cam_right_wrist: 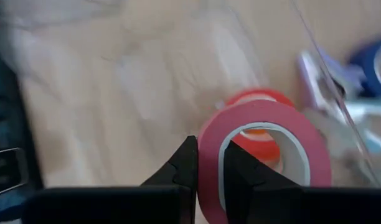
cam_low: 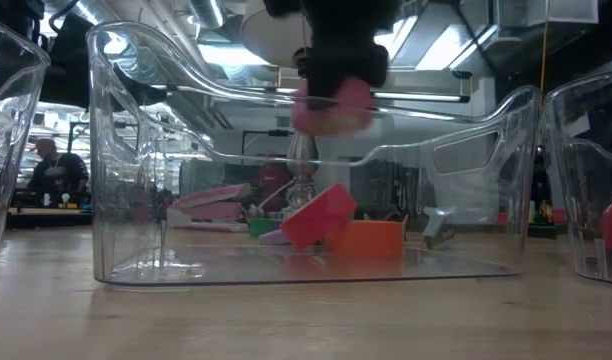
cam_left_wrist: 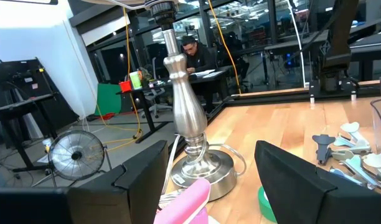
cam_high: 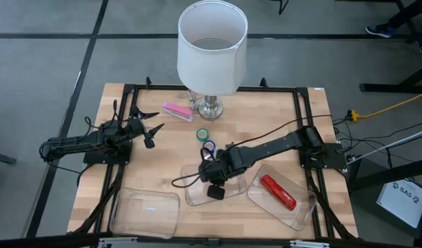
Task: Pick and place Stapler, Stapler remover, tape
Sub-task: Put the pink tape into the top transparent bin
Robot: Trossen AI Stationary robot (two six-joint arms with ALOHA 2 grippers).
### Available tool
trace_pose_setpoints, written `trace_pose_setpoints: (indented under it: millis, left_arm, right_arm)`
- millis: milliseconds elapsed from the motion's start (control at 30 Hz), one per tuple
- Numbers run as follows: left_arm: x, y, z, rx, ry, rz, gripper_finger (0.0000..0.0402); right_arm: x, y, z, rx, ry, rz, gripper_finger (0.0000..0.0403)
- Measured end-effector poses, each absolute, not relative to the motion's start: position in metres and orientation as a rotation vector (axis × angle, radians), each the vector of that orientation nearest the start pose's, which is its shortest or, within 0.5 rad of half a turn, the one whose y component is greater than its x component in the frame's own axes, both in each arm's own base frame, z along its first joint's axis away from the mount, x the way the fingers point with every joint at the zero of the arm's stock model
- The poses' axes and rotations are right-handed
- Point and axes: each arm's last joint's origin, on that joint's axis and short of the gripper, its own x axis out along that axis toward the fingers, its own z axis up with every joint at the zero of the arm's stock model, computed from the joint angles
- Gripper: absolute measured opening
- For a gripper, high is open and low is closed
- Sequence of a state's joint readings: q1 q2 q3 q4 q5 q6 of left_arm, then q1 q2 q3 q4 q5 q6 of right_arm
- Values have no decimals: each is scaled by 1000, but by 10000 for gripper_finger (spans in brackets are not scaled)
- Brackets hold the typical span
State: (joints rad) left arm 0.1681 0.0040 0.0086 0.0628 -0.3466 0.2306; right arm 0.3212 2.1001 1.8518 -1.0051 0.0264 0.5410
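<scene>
My right gripper (cam_high: pixel 212 180) hangs over the middle clear tray (cam_high: pixel 197 196), shut on a pink tape roll (cam_low: pixel 332 106). A red roll (cam_low: pixel 318 216) and an orange roll (cam_low: pixel 372 241) lie on that tray's floor. Between the lamp and the trays, a green roll (cam_high: pixel 203 133), a blue-purple roll (cam_high: pixel 209 147) and a staple remover (cam_left_wrist: pixel 343 146) lie on the table. A pink stapler (cam_high: pixel 176 110) lies by the lamp base. A red stapler (cam_high: pixel 277 192) rests in the right tray. My left gripper (cam_high: pixel 153 131) waits open at the table's left, pointing at the lamp. My right gripper pinches the pink roll's wall (cam_right_wrist: pixel 210 177), one finger (cam_right_wrist: pixel 243 171) inside the ring and one (cam_right_wrist: pixel 181 168) outside. It comes from above, pointing down. The roll is lifted clear and hangs below the fingers, above the red roll (cam_right_wrist: pixel 260 97) in the tray.
A lamp with a white shade (cam_high: pixel 211 48) and chrome base (cam_left_wrist: pixel 200 168) stands at the table's far middle. An empty clear tray (cam_high: pixel 145 212) sits near left. A black frame (cam_high: pixel 304 103) borders the table. A person (cam_left_wrist: pixel 200 53) sits in the room beyond.
</scene>
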Motion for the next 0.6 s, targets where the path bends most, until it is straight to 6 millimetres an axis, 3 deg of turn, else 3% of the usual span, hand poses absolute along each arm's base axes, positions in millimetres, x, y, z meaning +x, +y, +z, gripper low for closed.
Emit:
trace_pose_setpoints:
  millis: [333,600]
  left_arm:
    - [93,26,172,219,-8,520,239]
    - [93,26,172,220,-8,520,239]
  right_arm:
    - [401,126,198,269,1356,-231,44]
    - [401,115,190,340,1369,-314,105]
